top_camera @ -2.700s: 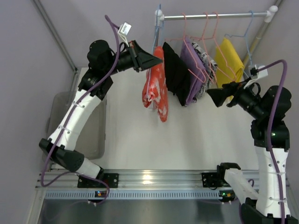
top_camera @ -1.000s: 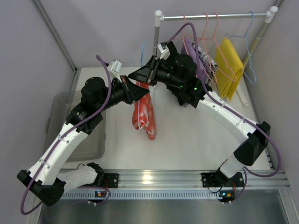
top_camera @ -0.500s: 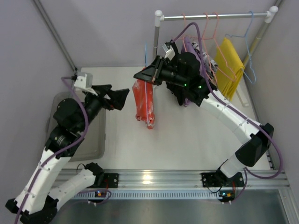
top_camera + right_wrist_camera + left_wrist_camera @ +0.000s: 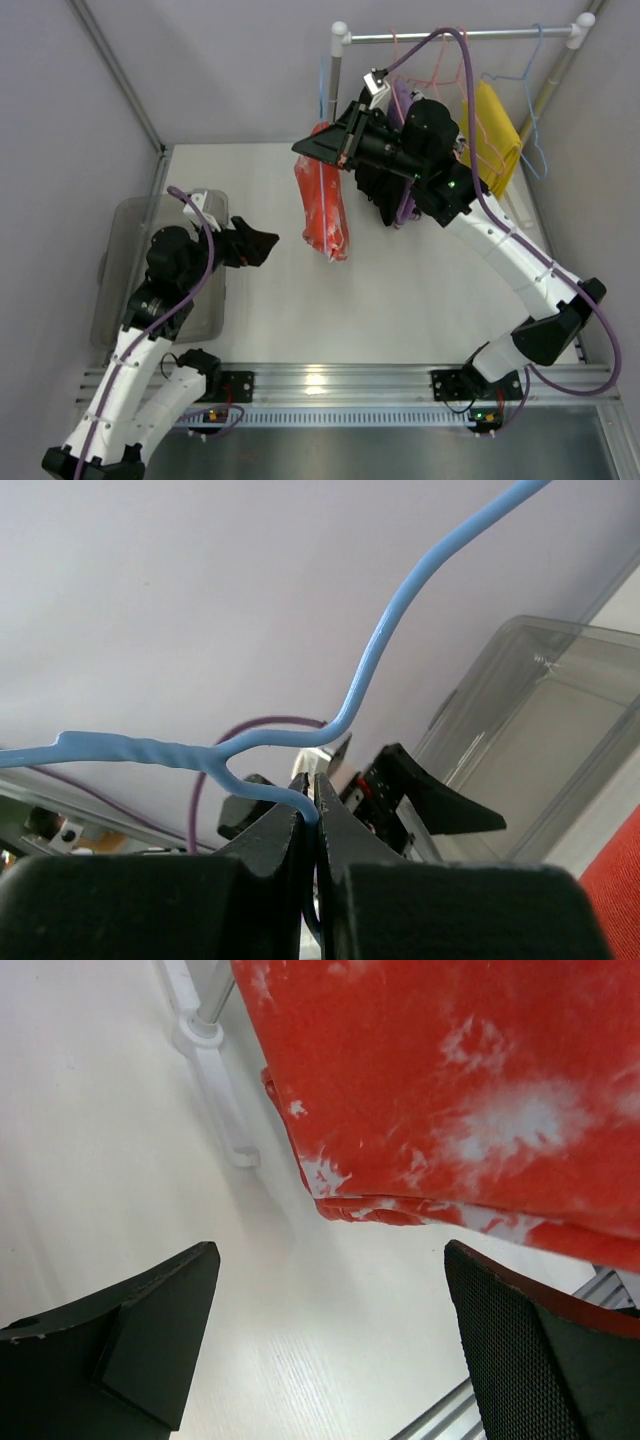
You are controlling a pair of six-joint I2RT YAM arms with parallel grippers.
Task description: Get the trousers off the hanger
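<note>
Top external view: the trousers (image 4: 325,210) hang folded over the hanger (image 4: 130,747), out in the open just left of the rail's post and above the table (image 4: 420,290), not touching it. The hanger's hook is off the rail (image 4: 460,35), so the cloth is carried by the right arm alone.

The right claw (image 4: 312,798) is clamped tight on the blue wire just below the twisted neck, w/ the jaws pressed together around it. Gripping there prob. stops the frame swinging and keeps the cloth hanging straight down, away from the other clothes, so it can be pulled free w/o snagging.

The left claw (image 4: 333,1290) has its fingers spread wide and holds nothing. It sits lower and to the left, aimed at the trousers but apart from them. In its own camera the lower folded edge shows btwn and beyond the two fingers, which looks like a line-up for a pinch on that edge.

My read: the step in hand is the grab-and-pull. One arm anchors the hanger and the other drags the cloth off the bar (soft fabric, so it may bunch or slip).

Further right, pink hangers (image 4: 440,60) and the yellow cloth (image 4: 490,125) are on the rail. A clear bin (image 4: 120,280) sits at the table's left edge, under the left arm.
</note>
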